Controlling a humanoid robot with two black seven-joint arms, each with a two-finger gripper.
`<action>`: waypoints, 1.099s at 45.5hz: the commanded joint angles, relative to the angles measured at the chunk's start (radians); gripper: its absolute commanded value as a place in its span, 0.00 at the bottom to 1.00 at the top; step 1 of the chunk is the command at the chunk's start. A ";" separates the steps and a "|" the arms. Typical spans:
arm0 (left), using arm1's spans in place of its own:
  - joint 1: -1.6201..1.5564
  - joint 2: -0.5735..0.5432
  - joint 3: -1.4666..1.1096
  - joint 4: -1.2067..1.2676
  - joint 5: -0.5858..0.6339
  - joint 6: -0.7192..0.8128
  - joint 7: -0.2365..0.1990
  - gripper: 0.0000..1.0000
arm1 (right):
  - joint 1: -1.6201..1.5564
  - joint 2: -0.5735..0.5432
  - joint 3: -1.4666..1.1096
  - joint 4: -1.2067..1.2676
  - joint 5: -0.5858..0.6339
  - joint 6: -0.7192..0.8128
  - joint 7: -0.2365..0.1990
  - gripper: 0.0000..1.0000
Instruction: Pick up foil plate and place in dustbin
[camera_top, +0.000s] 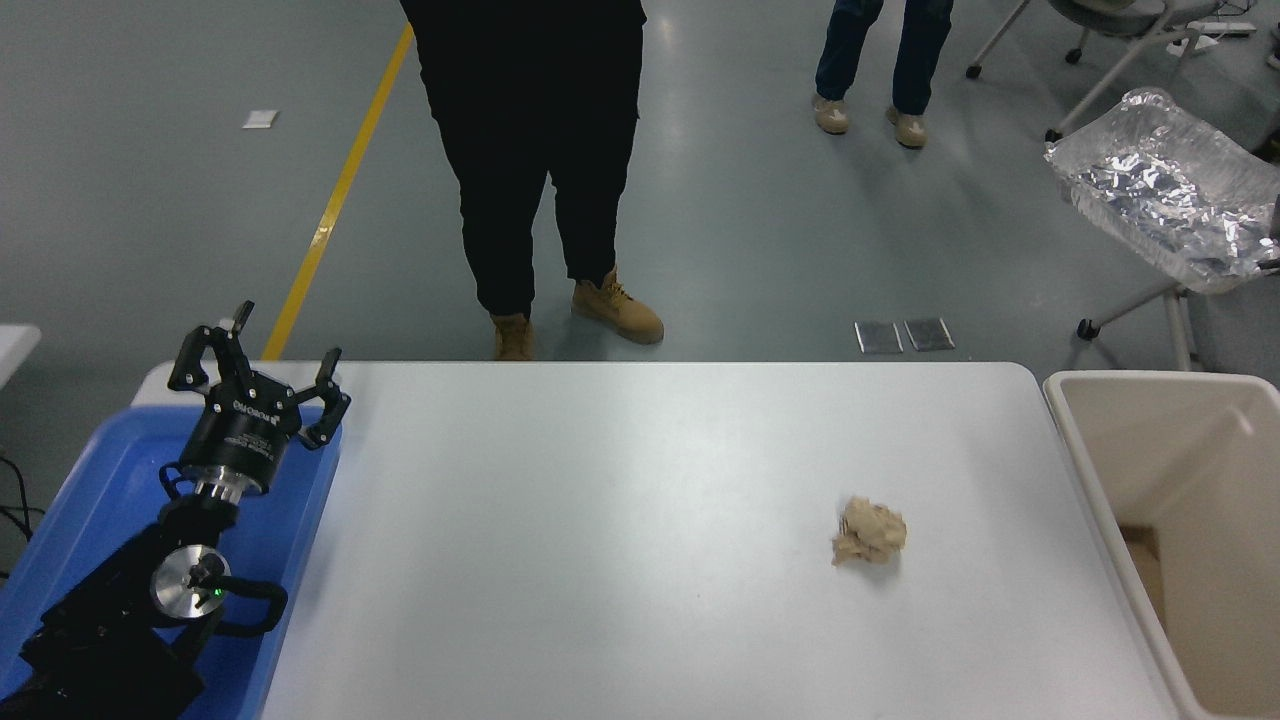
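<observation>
The left gripper (258, 363) sits over the blue tray (90, 480), jaws apart. The foil plate (1170, 190) hangs high near the dustbin (1130, 420). A paper ball (868, 532) lies on the table (600, 520).

Bright, even overhead light; soft glare streaks on grey floor (700, 200) beyond white table (640, 480). Foil plate (1170, 190) sparkles. Paper ball (868, 532) slightly blurred w/ faint shadow.

The left arm is seen parked at about eight o'clock in the head view, its wrist angled up toward twelve o'clock, with the left gripper (262, 352) held with its fingers (196, 352) spread apart, while the right arm is not seen.
</observation>
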 joint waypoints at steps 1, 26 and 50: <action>0.000 0.000 0.000 0.000 0.000 0.000 0.000 0.98 | -0.327 0.065 0.118 -0.296 0.073 -0.061 0.000 0.00; 0.000 0.000 0.000 0.000 0.000 0.000 0.000 0.98 | -0.850 0.222 0.511 -0.633 0.073 -0.205 0.000 0.00; 0.000 0.002 0.000 0.000 0.000 0.000 -0.001 0.98 | -1.065 0.271 0.645 -0.635 0.074 -0.296 0.002 0.00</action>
